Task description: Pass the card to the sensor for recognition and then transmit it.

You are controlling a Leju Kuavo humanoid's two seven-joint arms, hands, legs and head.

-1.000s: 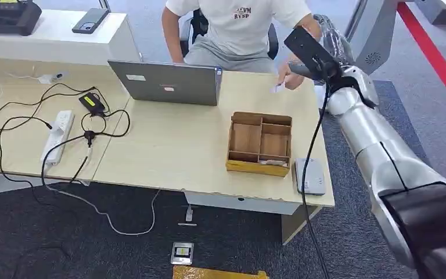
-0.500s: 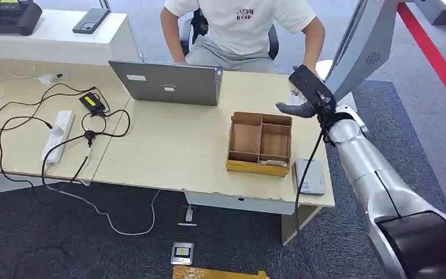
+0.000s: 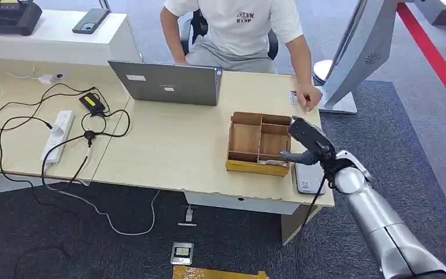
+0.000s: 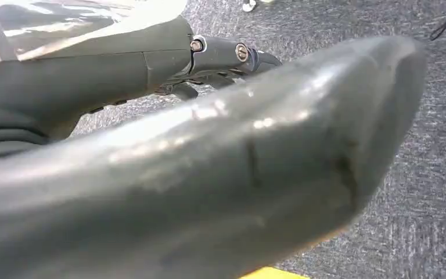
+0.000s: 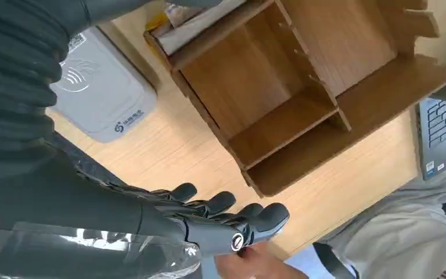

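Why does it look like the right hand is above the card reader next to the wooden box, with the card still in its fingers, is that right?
Not quite. The right hand is above the card reader beside the wooden box, but it holds nothing. The head view shows the card on the table under the person's hand.

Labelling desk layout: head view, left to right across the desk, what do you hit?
Power strip → black charger brick → laptop → wooden divided box → card reader, with the right hand over it.
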